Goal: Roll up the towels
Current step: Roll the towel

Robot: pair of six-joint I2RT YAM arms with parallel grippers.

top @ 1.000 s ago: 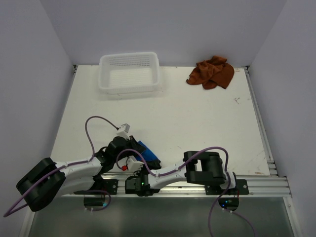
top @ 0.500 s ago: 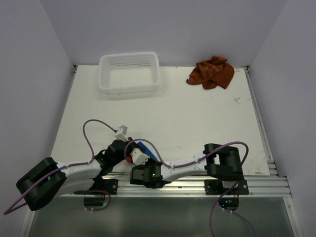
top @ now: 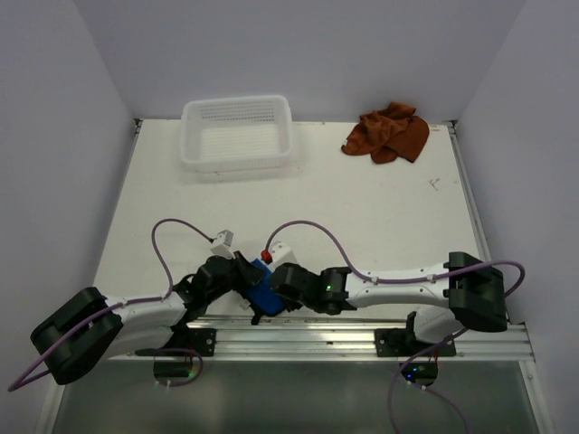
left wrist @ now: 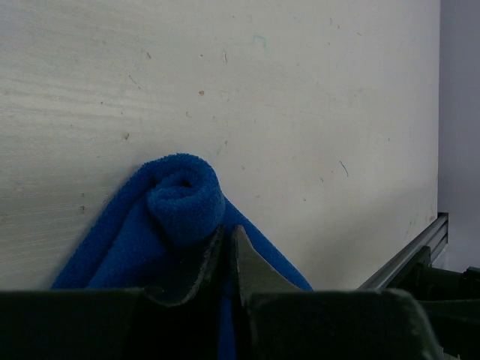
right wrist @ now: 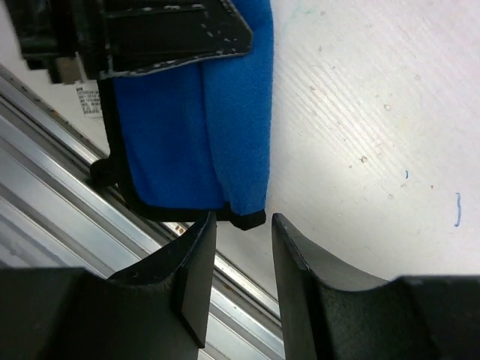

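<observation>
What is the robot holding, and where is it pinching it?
The left claw pinches the blue towel right by its rolled-up end. The right claw is open at the towel's edge and holds nothing.

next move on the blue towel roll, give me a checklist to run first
1. Roll started at one end of the blue towel: ok.
2. The left gripper shut on the cloth beside that roll: ok.
3. The right gripper open, towel corner at its tips, not between them: ok.
4. Towel clear of the metal rail: cannot tell, its edge lies right by it.
5. The rust-brown towel rolled: not ok, crumpled at the far right.
6. The basket away from both arms: ok.
</observation>
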